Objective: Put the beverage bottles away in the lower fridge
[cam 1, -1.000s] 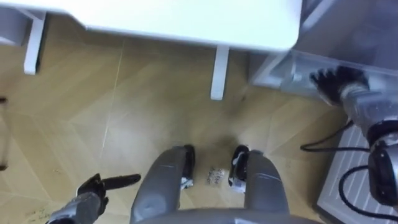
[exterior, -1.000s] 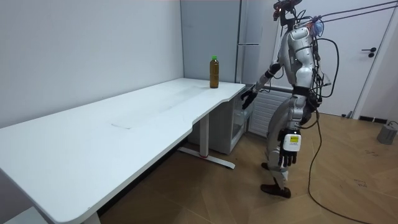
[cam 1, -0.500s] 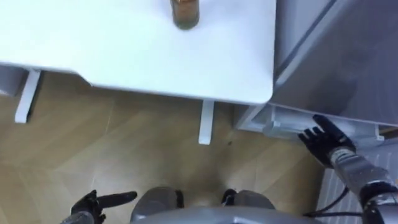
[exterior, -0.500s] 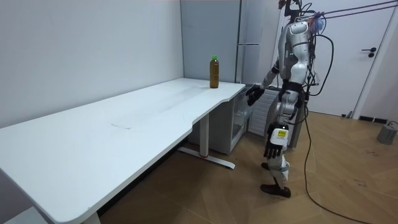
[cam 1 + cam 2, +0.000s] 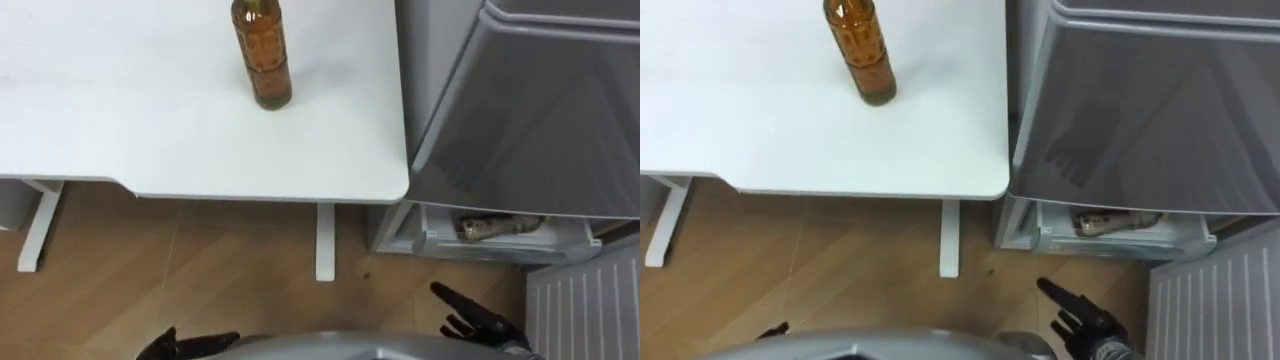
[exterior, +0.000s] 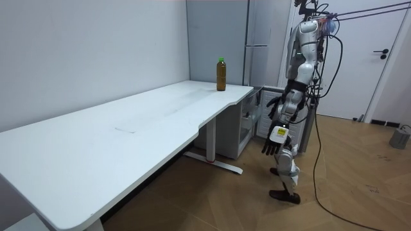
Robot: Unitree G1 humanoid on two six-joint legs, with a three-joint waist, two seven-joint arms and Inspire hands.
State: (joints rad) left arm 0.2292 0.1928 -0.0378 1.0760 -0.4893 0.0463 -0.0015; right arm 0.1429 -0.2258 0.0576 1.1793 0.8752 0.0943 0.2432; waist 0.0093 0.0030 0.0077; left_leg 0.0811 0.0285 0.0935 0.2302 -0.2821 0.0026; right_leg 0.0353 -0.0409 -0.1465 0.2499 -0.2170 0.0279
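The right robot hand point(image 5: 480, 322) has drawn back from the foot of the fridge point(image 5: 530, 110), where it reached a second ago. It now hangs low by the body over the wooden floor point(image 5: 200, 270), fingers straight and spread, holding nothing. The left robot hand point(image 5: 195, 343) shows at the bottom edge of the eye views, fingers loosely extended and empty. In the room view it has swung forward from beside the thigh and hangs in front of the legs.

The head camera has tipped up, so the amber bottle point(image 5: 262, 55) comes into sight; the bottle itself has not moved. It stands upright on the white counter point(image 5: 150, 130), near the corner closest to the fridge and well apart from both hands.

At the fridge's foot a pale bin point(image 5: 430, 243) juts out beyond the grey front, and what looks like a second bottle point(image 5: 497, 228) lies on its side in it. A white ribbed panel point(image 5: 585, 305) stands just to the right of the bin. The counter's leg point(image 5: 322, 240) stands beside the bin, and the counter's edge lies between the robot and the upright bottle. The robot stands upright, facing the counter's end and the fridge.
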